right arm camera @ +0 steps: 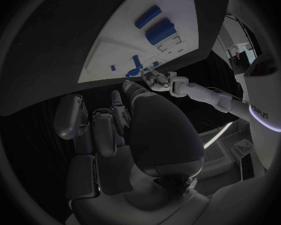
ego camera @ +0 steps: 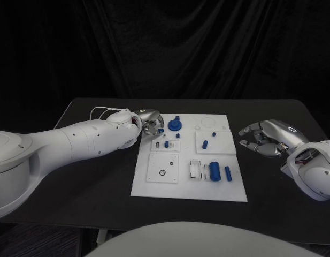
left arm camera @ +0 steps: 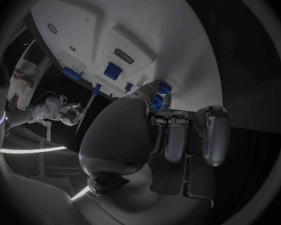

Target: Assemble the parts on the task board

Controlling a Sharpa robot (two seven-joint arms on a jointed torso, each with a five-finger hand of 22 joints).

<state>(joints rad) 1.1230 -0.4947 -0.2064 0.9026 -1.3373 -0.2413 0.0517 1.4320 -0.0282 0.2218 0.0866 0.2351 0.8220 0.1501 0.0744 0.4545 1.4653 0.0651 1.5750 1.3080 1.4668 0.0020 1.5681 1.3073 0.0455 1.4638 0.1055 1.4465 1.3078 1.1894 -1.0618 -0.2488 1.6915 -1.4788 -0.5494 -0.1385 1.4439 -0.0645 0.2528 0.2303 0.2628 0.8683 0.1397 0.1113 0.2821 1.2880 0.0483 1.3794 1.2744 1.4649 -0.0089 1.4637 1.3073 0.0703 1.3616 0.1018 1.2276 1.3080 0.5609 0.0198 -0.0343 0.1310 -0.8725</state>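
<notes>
I see the left hand [ego camera: 149, 121] at the task board's [ego camera: 189, 187] far-left corner, fingertips on a blue part [ego camera: 161, 130] — grip unclear. Right hand [ego camera: 263, 137] off-board, fingers curled, empty.

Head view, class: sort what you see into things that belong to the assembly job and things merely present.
Belongs to the job: task board; blue parts; left hand at the board's far-left corner; right hand beside the board.

Merely present: black table; dark curtain.
</notes>
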